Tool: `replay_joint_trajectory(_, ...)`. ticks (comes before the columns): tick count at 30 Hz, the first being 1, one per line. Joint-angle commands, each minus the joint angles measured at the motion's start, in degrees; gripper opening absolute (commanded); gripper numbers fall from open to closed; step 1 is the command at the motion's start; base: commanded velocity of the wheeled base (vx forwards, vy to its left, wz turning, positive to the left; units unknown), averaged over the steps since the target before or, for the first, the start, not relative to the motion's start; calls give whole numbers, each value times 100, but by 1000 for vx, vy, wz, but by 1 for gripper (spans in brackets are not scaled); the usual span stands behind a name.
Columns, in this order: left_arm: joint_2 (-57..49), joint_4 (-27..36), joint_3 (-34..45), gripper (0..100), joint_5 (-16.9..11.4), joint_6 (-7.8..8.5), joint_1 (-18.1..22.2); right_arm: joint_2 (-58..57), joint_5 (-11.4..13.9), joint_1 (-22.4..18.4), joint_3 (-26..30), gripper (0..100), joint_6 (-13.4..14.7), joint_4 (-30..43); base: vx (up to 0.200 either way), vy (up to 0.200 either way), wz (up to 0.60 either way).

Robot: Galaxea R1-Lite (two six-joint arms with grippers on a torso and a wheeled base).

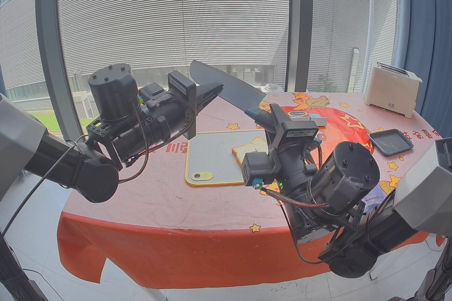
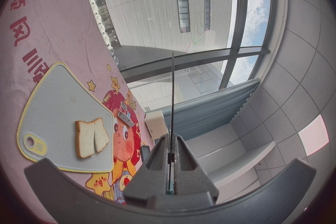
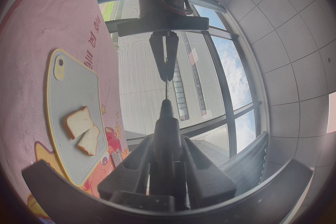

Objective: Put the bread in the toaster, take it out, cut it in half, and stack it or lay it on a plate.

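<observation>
The left gripper's (image 1: pixel 213 91) fingers pinch the blade of one knife (image 1: pixel 230 85), and the right gripper's (image 1: pixel 263 117) fingers are pressed around its handle, above the table (image 1: pixel 165 203). Below them, two bread halves (image 2: pixel 84 139) lie touching on one cutting board (image 2: pixel 59 102). At the right stand one toaster (image 1: pixel 391 89), far, and one dark plate (image 1: pixel 391 142), nearer.

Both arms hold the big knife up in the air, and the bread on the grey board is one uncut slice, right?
No: the left wrist view shows the pale bread on the grey yellow-rimmed cutting board cut into two pieces. Both arms do hold the long dark-bladed knife in the air.
</observation>
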Motion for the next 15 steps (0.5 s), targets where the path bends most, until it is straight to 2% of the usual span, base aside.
replay_joint_trajectory(1, -8, -2, 10, 0, -10, 5, -1, -10, 0, 16, -8, 0, -10, -34, 0, 0, 0)
replay_joint_trajectory(12, -17, -2, 27, 0, -36, -4, -1, -45, -9, 60, -26, 0, 8, -34, 0, 0, 0)
replay_joint_trajectory(13, -26, -2, 27, 100, -36, -13, -1, -45, -9, 60, -26, 0, 17, -34, 0, 0, 0)
replay_joint_trajectory(15, -52, -2, 10, 100, -36, -31, 8, -72, 0, 16, -17, 0, 25, -43, 0, 0, 0)
